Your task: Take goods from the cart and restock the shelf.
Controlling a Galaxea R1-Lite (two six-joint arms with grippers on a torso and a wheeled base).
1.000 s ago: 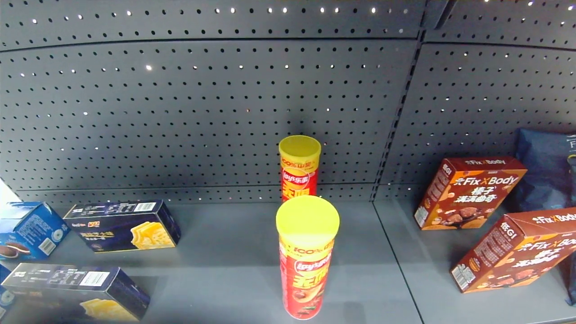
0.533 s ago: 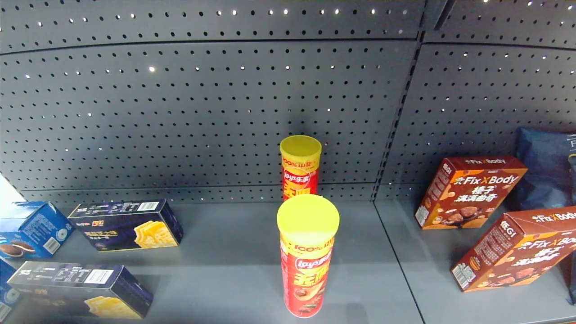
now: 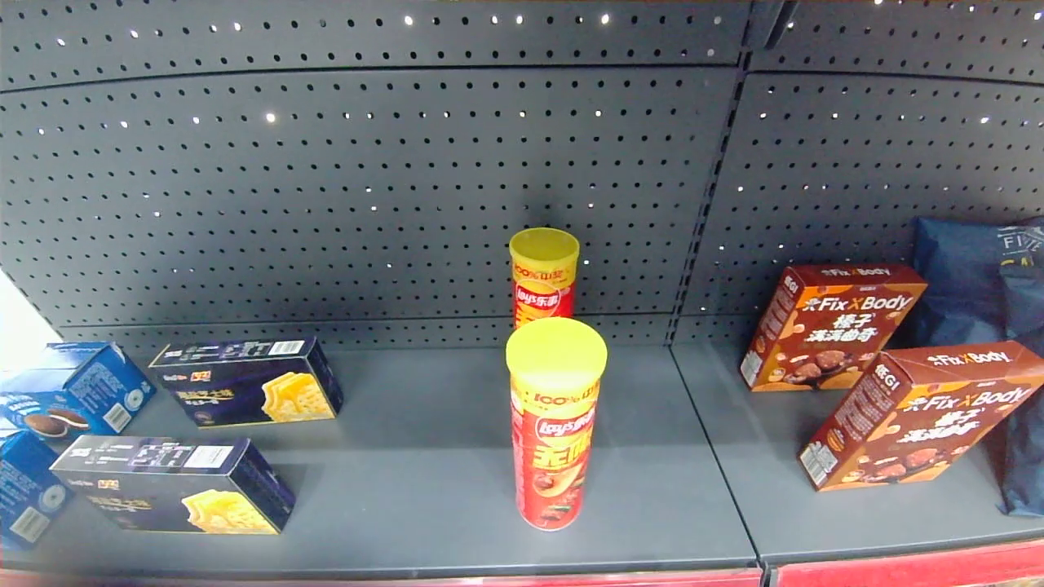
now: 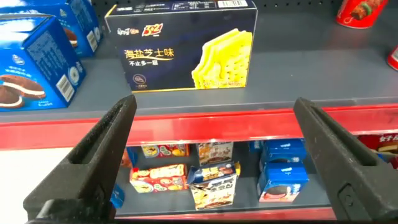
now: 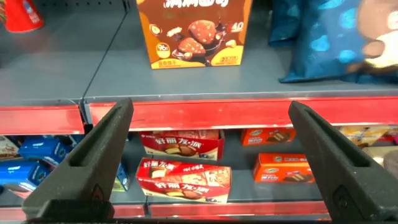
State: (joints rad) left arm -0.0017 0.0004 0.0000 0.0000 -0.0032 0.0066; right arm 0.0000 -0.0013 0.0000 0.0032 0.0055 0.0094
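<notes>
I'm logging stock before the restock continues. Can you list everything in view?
Cylindrical crisp cans with yellow lids: 2, red, shelf centre, one behind another.
Long cardboard cracker boxes: 2, navy, left of cans.
Cardboard biscuit boxes: at least 2, blue, far left.
Cardboard cookie boxes: 2, brown, right bay.
Soft snack bags: count unclear, dark blue, far right.
Assorted small boxes: several, mixed, lower shelf.
Perforated metal shelf: 1, grey, red front edge.
Left gripper: 1, black, open, before cracker boxes.
Right gripper: 1, black, open, before cookie boxes.
</notes>
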